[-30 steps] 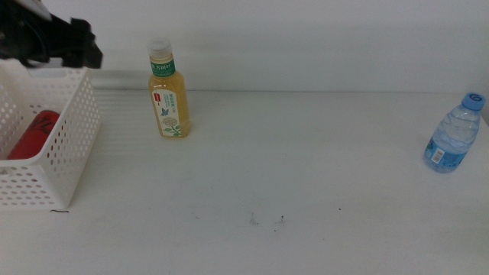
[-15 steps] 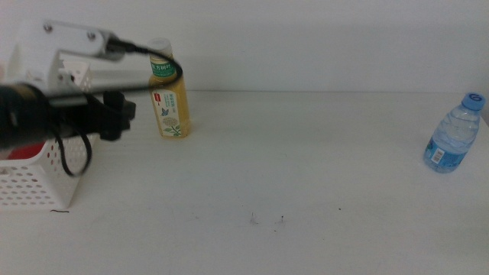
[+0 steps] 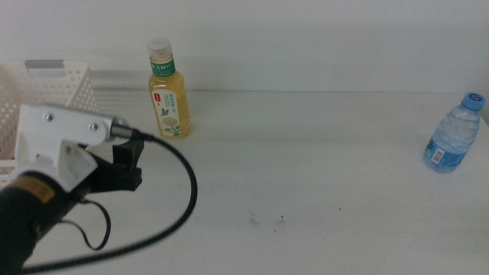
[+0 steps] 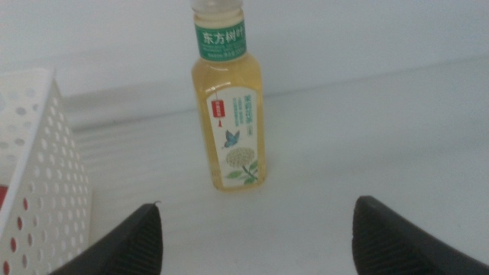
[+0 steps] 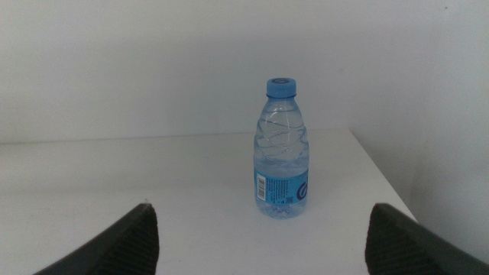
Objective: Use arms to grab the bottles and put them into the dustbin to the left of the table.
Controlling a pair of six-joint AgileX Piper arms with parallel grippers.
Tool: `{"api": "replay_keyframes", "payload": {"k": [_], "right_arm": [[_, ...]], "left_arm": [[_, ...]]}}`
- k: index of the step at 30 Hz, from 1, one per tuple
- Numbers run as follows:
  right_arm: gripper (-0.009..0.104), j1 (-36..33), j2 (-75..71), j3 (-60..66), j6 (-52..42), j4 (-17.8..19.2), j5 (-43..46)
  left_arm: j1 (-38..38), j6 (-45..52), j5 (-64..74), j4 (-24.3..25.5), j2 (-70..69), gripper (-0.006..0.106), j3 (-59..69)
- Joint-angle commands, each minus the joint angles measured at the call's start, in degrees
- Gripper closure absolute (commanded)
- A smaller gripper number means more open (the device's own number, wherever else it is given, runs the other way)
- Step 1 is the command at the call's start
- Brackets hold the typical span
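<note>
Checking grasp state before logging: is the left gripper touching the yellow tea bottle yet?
Apart. The left wrist view shows the left gripper open, with bare table between its jaws and the yellow tea bottle, which stands upright beyond them.

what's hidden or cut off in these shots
- Dustbin contents: middle view, the left arm covers most of it; left wrist view shows only red through the wall holes.
- Right gripper: absent from the middle view.
- Tea bottle cap: cut off by the left wrist view's edge.
</note>
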State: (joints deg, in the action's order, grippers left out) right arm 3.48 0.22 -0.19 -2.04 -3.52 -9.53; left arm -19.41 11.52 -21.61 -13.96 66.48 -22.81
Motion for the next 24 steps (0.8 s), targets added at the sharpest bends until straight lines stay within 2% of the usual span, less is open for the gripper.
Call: {"api": "replay_keyframes", "payload": {"k": [1,18,24], "right_arm": [[0.002,-0.04,-0.22,0.19,-0.39,0.30,0.48],[0.002,-0.04,-0.22,0.19,-0.39,0.30,0.48],[0.002,-0.04,-0.22,0.19,-0.39,0.30,0.48]], "left_arm": [[-0.67,-1.92,-7.86,-0.52,-0.51,0.020,3.18],[-0.67,-2.97,-26.76,3.44,-0.51,0.020,13.90],[-0.67,-5.03,-26.86,4.51,-0.51,0.020,14.08]]}}
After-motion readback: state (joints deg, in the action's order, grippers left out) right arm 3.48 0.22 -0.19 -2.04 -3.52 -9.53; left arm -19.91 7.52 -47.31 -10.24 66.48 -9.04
